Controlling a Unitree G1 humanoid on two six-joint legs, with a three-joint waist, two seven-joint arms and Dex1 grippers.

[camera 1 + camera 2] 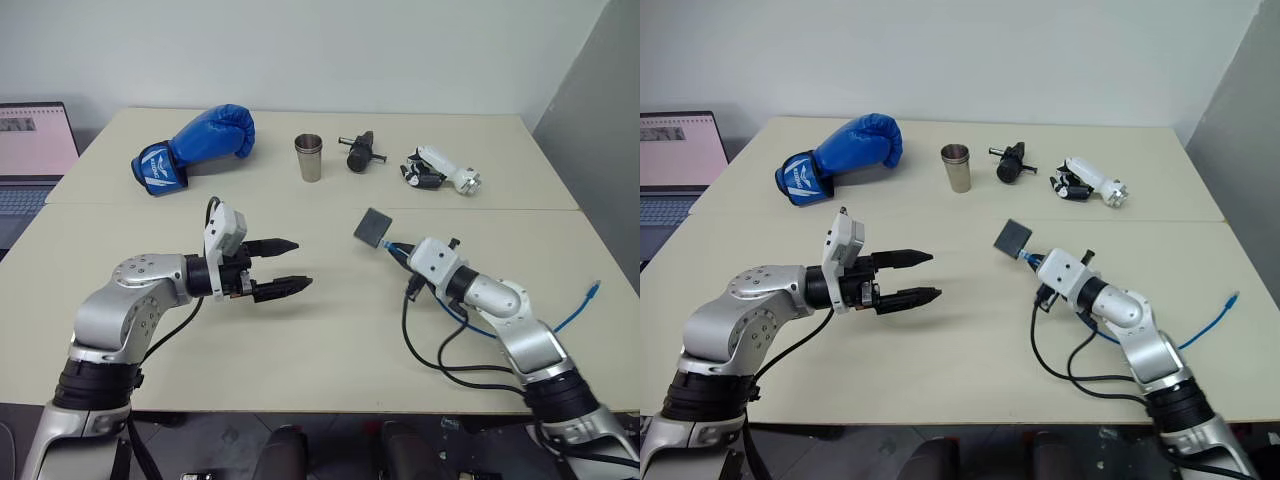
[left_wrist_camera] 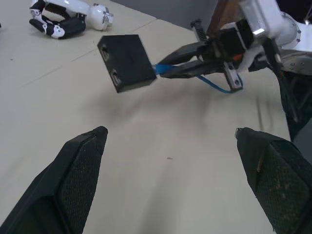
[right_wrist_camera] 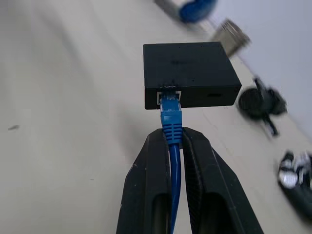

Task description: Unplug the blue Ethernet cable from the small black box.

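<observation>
From the head views, the right gripper (image 1: 1032, 262) is pinched on the thin bright-blue Ethernet cable (image 1: 1208, 326) just behind its plug, and the small flat matte-black plastic box (image 1: 1013, 238) hangs off the plug straight ahead of its fingertips, apparently raised off the cream table (image 1: 970, 350); the left gripper (image 1: 924, 277), fingers spread wide, points across toward the box from the robot's left, well apart from it, so the right arm is far the nearer and the left looks placed to come in and hold the box; in the left wrist view the box (image 2: 126, 62) sits ahead of the spread black fingers (image 2: 78, 170), between their lines, with the cable running away from it into the other gripper; in the right wrist view the cable (image 3: 172, 127) lies between the two pressed-together fingers (image 3: 146, 190), its long axis in line with them, the plug seated in the port on the box's near edge (image 3: 190, 73); pulling apart along that line seems the coming move.
</observation>
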